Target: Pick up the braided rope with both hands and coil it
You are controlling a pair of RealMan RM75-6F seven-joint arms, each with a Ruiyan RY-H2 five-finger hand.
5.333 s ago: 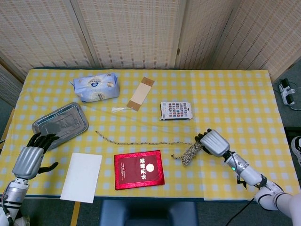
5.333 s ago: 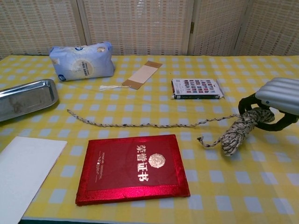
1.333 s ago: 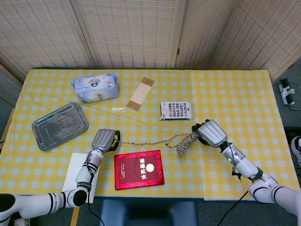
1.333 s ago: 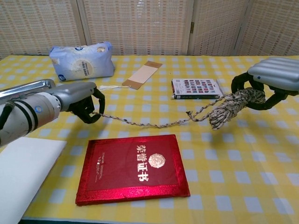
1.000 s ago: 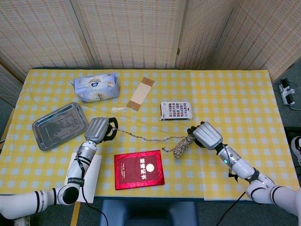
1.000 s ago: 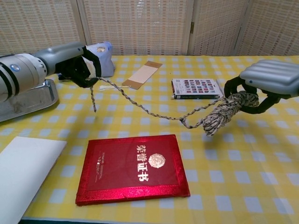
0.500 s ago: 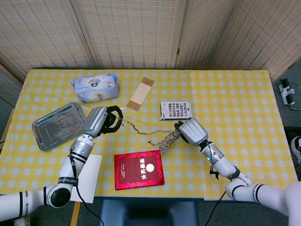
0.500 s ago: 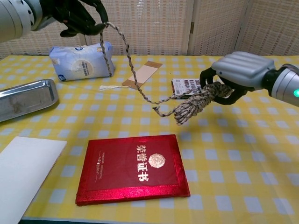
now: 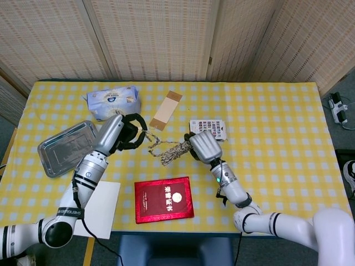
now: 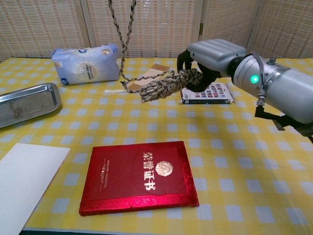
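The braided rope is off the table, held by both hands. My right hand (image 9: 203,146) (image 10: 215,55) grips the coiled bundle (image 9: 175,150) (image 10: 164,86), which sticks out to the left of its fingers. A loose strand (image 10: 122,34) rises from the bundle out of the top of the chest view. In the head view the strand (image 9: 152,142) runs a short way to my left hand (image 9: 125,134), whose dark fingers curl around its end. The two hands are close together above the table's middle. The chest view does not show the left hand.
A red booklet (image 9: 165,199) (image 10: 140,176) lies at the front centre, a white sheet (image 9: 99,208) to its left. A metal tray (image 9: 65,148) sits at the left, a tissue pack (image 9: 113,102) behind it. A brown bookmark (image 9: 166,110) and a patterned card box (image 10: 205,93) lie mid-table.
Both hands have risen and closed in on each other. The right hand carried the bundle leftward; the left hand lifted the rope end up, out of the chest view.
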